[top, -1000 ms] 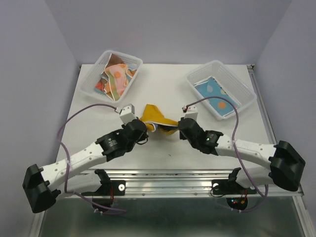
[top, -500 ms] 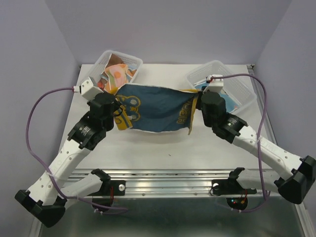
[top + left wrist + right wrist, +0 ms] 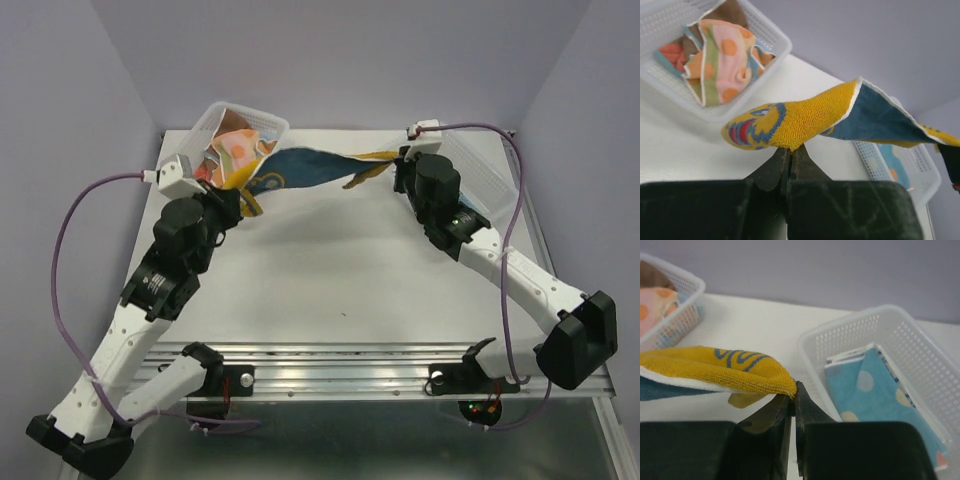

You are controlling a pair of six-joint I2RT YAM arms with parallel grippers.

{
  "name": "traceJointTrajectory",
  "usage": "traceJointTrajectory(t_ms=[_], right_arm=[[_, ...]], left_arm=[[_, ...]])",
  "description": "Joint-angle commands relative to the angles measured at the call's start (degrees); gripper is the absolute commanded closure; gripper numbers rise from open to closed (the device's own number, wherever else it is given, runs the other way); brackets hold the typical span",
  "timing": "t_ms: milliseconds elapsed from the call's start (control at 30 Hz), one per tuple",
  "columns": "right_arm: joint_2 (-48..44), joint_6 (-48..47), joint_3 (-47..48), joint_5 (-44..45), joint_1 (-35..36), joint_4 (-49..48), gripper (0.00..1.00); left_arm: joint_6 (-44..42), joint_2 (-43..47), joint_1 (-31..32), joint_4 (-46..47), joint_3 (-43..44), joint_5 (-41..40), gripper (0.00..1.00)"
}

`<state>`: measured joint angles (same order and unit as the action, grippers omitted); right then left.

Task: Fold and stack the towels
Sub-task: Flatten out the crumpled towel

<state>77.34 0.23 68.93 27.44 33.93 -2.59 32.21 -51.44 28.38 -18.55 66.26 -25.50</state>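
Observation:
A mustard yellow towel (image 3: 300, 165) with a dark blue back hangs stretched in the air between both grippers, over the far half of the table. My left gripper (image 3: 238, 203) is shut on its left corner; in the left wrist view the yellow terry with a printed face (image 3: 790, 120) bunches at my closed left gripper (image 3: 790, 149). My right gripper (image 3: 400, 172) is shut on the opposite corner, and the yellow edge (image 3: 725, 371) meets the closed right gripper (image 3: 794, 390). More towels, pastel spotted (image 3: 232, 150), lie crumpled in the left basket. A folded light blue dotted towel (image 3: 875, 385) lies in the right basket.
The left mesh basket (image 3: 262, 120) stands at the far left corner of the white table (image 3: 330, 270). The right mesh basket (image 3: 490, 178) stands at the far right, partly behind my right arm. Purple cables loop from both wrists. A metal rail (image 3: 340, 360) runs along the near edge.
Both grippers rose and drew apart from mid-table, spreading the bunched towel. Since half a second ago they moved farther back, and the towel now stretches narrower and higher.

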Motion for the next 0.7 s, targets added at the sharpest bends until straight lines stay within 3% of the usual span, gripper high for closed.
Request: traceJointTrajectory(t_ms=[0, 67, 100, 133, 200, 233, 267, 333, 367, 400, 533, 667], right_arm=[[-4.03, 2.31, -10.27, -3.44, -3.52, -4.62, 0.89], [-6.49, 4.24, -18.53, -2.06, -4.75, -4.70, 0.82], [-7.81, 4.60, -22.65, -2.22, -5.01, -4.27, 0.77], [-8.69, 5.30, -24.26, -1.87, -5.19, -3.83, 0.65], [-10.18, 6.18, -25.50, -2.56, -5.19, -1.02, 0.42], [-12.28, 7.14, -25.68, -3.61, -5.19, -0.14, 0.31], [-13.43, 7.50, -25.42, -6.49, -5.19, 1.87, 0.28], [-15.89, 7.59, -25.42, -11.77, -5.19, 2.42, 0.21], [-17.73, 7.85, -25.77, -16.93, -5.11, 2.41, 0.07], [-18.27, 8.20, -26.03, -19.16, -5.10, 2.33, 0.01], [-15.74, 12.24, -26.30, -26.47, -3.71, 2.50, 0.00], [-8.80, 16.46, -25.51, -21.66, 3.49, 2.33, 0.00]], left_arm=[[0.93, 6.52, 1.06, 4.57, -16.30, 18.78, 1.00], [5.22, 7.40, 6.14, 4.40, -24.63, 22.85, 1.00], [7.41, 7.76, 11.47, 4.40, -26.43, 24.51, 0.95], [8.48, 7.76, 14.13, 3.87, -27.58, 24.53, 0.70], [11.64, 8.63, 19.05, 0.19, -28.47, 21.82, 0.40], [12.70, 9.07, 21.95, -0.78, -28.29, 18.24, 0.11], [13.75, 9.51, 22.94, -1.83, -27.77, 17.24, 0.01], [13.67, 10.22, 23.56, -1.93, -27.06, 15.13, 0.01], [13.76, 10.05, 23.65, -2.11, -26.54, 14.08, 0.01], [14.11, 9.09, 23.65, -2.11, -26.18, 12.85, 0.01], [15.78, 3.38, 23.65, -3.69, -23.82, 4.24, 0.01], [21.83, -3.22, 21.64, -9.39, -19.86, -5.07, 0.01]])
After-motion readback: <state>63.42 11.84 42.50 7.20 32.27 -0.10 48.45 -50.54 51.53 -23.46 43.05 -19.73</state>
